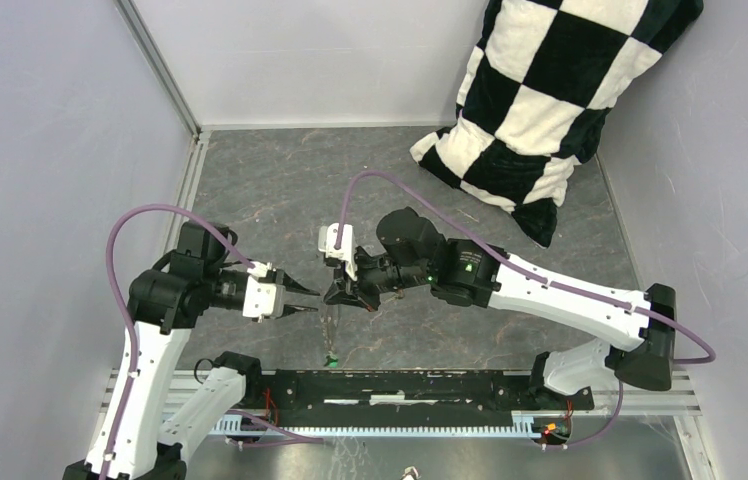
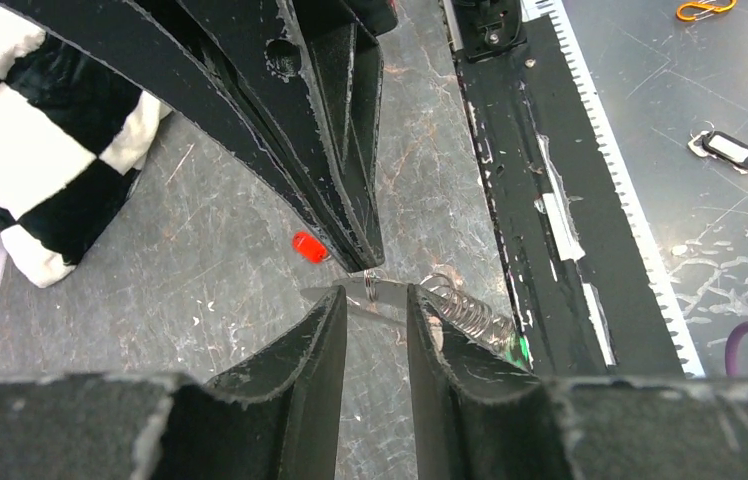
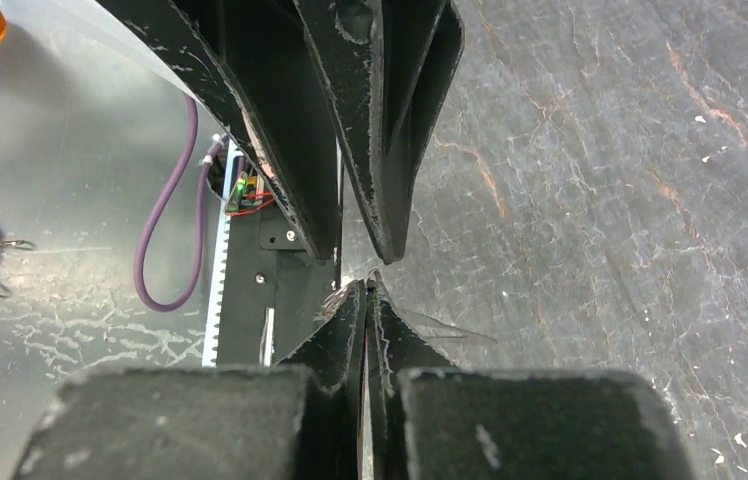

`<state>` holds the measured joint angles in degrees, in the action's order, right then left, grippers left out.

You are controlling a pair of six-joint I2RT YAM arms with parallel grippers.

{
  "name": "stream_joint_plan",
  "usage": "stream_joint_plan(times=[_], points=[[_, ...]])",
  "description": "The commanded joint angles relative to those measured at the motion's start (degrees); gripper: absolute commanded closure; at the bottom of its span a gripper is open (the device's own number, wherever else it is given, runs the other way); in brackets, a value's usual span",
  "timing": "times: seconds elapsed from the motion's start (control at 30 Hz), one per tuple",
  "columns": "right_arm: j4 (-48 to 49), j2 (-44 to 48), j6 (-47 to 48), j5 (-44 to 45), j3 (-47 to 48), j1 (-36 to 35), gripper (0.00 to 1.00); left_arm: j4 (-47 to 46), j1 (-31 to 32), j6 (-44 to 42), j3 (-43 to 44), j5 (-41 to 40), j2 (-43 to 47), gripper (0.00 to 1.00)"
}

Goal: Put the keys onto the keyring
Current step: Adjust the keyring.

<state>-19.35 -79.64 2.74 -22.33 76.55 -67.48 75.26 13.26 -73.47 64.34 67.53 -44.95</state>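
Two-handed threading step, prob. Clamping keyring [image 2: 465, 312] w/ R pincer [image 1: 333, 296], tips together; holding L pincer [image 1: 312, 299] apart, empty, facing R tip to tip, just left of keyring. Trailing keyring's long axis from R tips toward near edge, green key [image 2: 522, 348] at near end. Spotting red key [image 2: 308, 246] just beside R tips, orientation unclear.

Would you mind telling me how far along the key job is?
Seemingly done: green key sits at the keyring coil's end. In hand: right gripper pinched shut, apparently on the keyring; left gripper open beside it. Left: red key, apparently unattached.
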Motion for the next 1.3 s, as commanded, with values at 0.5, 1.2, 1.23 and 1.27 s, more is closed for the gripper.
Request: stream_joint_plan(times=[0.5, 1.2, 1.23, 1.27], points=[[-5.07, -5.11, 1.73, -2.04, 11.29, -1.23, 0.99, 1.37, 0.19, -5.06, -0.99, 2.5, -0.19, 0.77], [33.75, 18.27, -10.09, 0.72, -21.92, 2.17, 0.52, -56.65, 0.19, 65.47, -11.58, 10.97, 8.37, 0.98], [36.04, 19.17, -10.61, 0.98, -23.91, 2.42, 0.52, -60.43, 0.19, 67.65, -12.65, 10.7, 9.23, 0.98], [38.46, 19.82, -11.17, 1.06, -25.47, 2.65, 0.52, -62.9, 0.19, 69.98, -13.34, 10.71, 9.89, 0.98]])
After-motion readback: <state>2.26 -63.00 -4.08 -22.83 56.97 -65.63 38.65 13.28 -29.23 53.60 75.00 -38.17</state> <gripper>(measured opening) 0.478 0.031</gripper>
